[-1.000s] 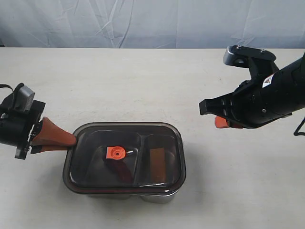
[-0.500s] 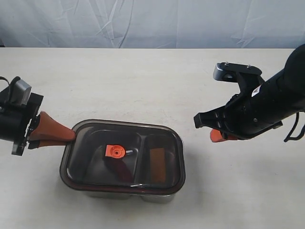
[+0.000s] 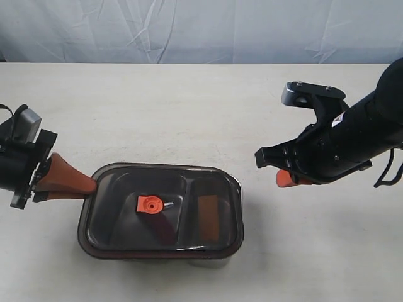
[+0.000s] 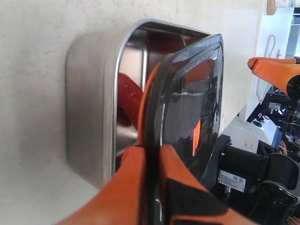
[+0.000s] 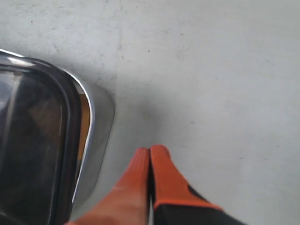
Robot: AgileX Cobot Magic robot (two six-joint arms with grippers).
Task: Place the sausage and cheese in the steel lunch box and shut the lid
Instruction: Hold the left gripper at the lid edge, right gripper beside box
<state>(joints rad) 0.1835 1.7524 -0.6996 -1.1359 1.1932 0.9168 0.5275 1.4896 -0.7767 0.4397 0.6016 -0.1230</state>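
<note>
Left pincer (image 3: 88, 185): closed on the left edge of the dark smoky translucent plastic lid (image 3: 119, 217); in the left wrist view its orange fingers (image 4: 126, 187) sit on either side of the lid's rim.
Right pincer (image 3: 284, 178): shut, its orange fingers (image 5: 161, 173) pressed together with nothing between them. It hangs over bare desk to the right of the box and does not touch it.
Lid: held over the shiny stainless-steel lunch box (image 4: 89, 93) and covering it from above. At the gripped end it stands clear of the steel rim, with a gap showing between the two.
Orange valve tab (image 3: 148, 204): at the lid's centre, facing up.
Glossy red toy sausage (image 4: 129, 98): inside the box, in the compartment nearer the left pincer, seen through the gap under the lid.
Yellow-orange toy cheese wedge (image 3: 208, 217): inside the box, in the right compartment, seen as a brownish shape through the lid.
Box: on the pale desk (image 3: 189, 113), towards the near edge and between the two arms.
Backdrop: creased pale blue-grey cloth (image 3: 189, 28) behind the desk.
</note>
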